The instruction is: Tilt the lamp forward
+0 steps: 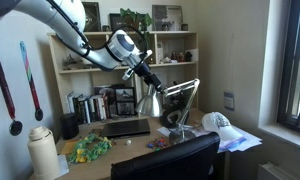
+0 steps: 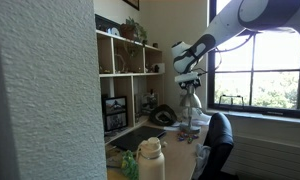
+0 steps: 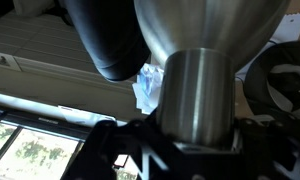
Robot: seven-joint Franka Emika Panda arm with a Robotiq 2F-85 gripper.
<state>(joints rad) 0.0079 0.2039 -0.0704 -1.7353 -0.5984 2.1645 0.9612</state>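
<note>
The lamp (image 1: 147, 101) is a silver desk lamp with a shiny cone shade, standing on the desk with its thin jointed arm (image 1: 187, 96) folded behind it. It also shows in an exterior view (image 2: 191, 101). My gripper (image 1: 149, 77) sits at the top of the shade, around its neck, and shows in an exterior view (image 2: 187, 79) too. In the wrist view the lamp's silver cylindrical neck (image 3: 200, 85) fills the space between the jaws of my gripper (image 3: 195, 135), which is shut on it.
A shelf unit (image 1: 180, 45) with books (image 1: 90, 105) stands behind the desk. On the desk are a laptop (image 1: 125, 127), a white cap (image 1: 218, 122), a pale bottle (image 1: 45, 152) and green items (image 1: 88, 148). A black chair (image 1: 165, 160) is in front. A window (image 2: 260, 70) is nearby.
</note>
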